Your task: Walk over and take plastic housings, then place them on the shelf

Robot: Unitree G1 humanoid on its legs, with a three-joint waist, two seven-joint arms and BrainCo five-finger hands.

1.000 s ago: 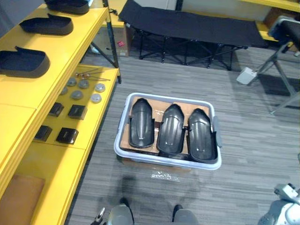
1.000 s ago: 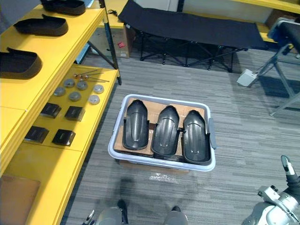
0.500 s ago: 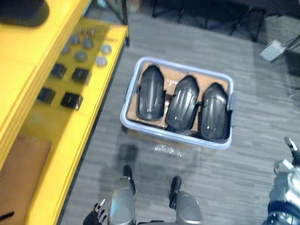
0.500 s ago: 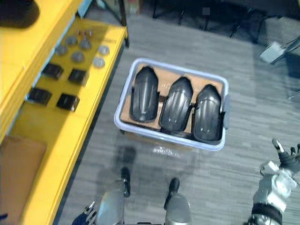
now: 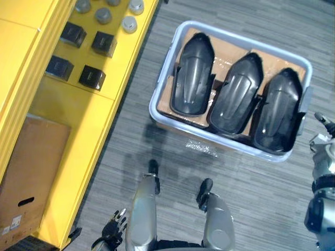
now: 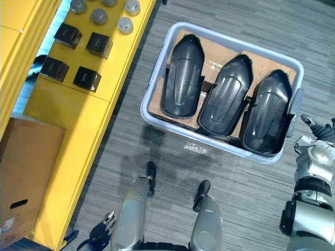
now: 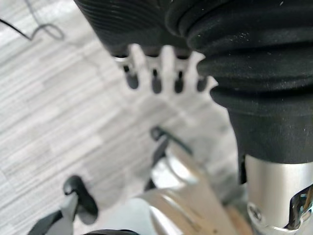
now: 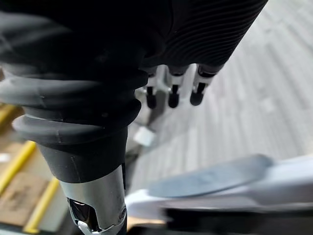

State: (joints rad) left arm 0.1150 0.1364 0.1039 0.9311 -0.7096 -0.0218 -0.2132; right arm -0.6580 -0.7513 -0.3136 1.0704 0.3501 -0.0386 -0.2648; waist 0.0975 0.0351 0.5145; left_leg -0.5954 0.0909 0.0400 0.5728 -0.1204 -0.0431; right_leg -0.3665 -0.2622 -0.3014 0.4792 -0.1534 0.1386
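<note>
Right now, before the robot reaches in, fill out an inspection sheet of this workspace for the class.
Surface: grey striped floor; yellow shelf along its left.
Job's things: three black plastic housings lying side by side in a pale bin on the floor.
Clutter: black blocks and grey discs on the shelf; cardboard box nearer the robot.
Hands: left hand open, low by the shelf edge; right hand open, beside the bin's right end; neither holds anything.
Cables: a thin black one on the floor.
Surroundings: a white box on the floor and another yellow rack with cardboard.
</note>
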